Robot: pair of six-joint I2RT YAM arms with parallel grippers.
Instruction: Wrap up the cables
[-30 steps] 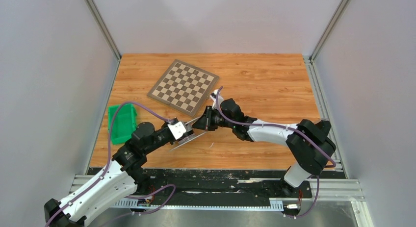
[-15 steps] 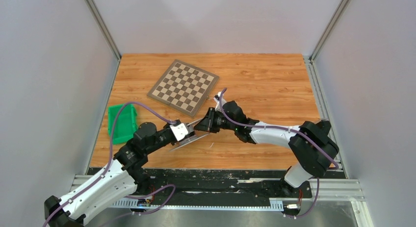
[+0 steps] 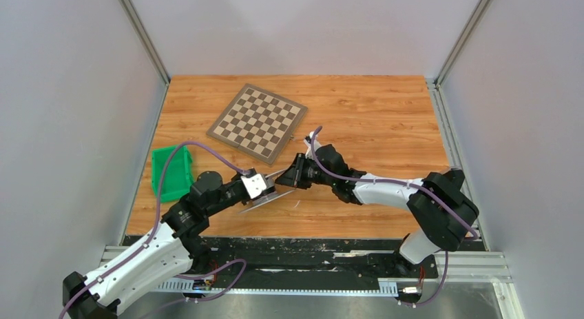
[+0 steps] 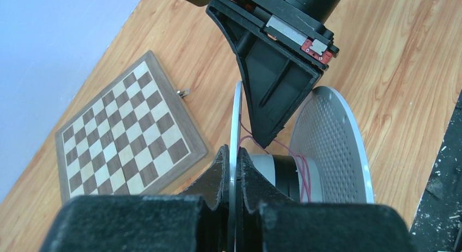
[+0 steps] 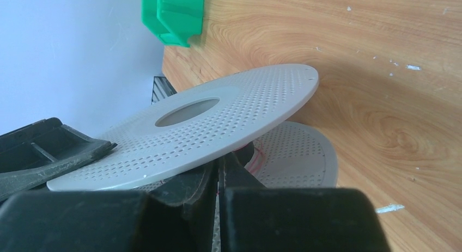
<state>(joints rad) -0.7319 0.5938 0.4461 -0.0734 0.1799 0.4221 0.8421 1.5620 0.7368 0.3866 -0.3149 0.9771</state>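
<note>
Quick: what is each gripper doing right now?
Left gripper: closed on the spool flange rim.
Right gripper: closed, apparently pinching the red cable.

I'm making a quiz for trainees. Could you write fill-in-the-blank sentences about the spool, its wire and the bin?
The thin wire wound on the spool is ____.
The spool's two discs are dotted with small ____.
The bin at the table's left edge is ____.
Missing words: red; holes; green.

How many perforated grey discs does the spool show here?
2. The first disc is clamped edge-on in the left pincer; the second disc sits across the hub, ungripped. None seem hidden.
</note>
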